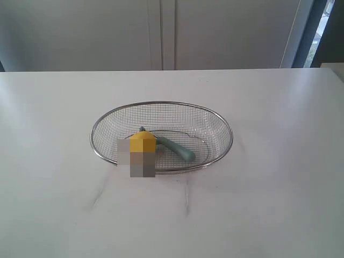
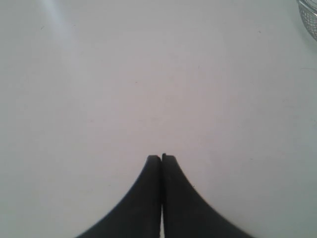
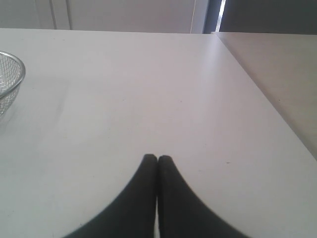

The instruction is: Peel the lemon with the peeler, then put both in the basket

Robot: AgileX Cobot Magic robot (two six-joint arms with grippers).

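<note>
In the exterior view the silver wire-mesh basket point(image 1: 215, 122) sits mid-table. Inside it lies the yellow lemon point(image 1: 142, 142), its lower part hidden by a blurred patch. The peeler point(image 1: 177, 149) with its teal-green handle rests beside the lemon in the basket, its blade end tucked behind the fruit. Neither arm shows in the exterior view. My left gripper point(image 2: 161, 157) is shut and empty above bare table, with the basket rim point(image 2: 308, 19) at the picture's corner. My right gripper point(image 3: 157, 158) is shut and empty too, well away from the basket point(image 3: 11, 79).
The white table point(image 1: 269, 204) stretches wide around the basket. Pale cabinet doors point(image 1: 161, 32) stand behind it. In the right wrist view the table edge point(image 3: 257, 89) runs along a gap beside a second surface.
</note>
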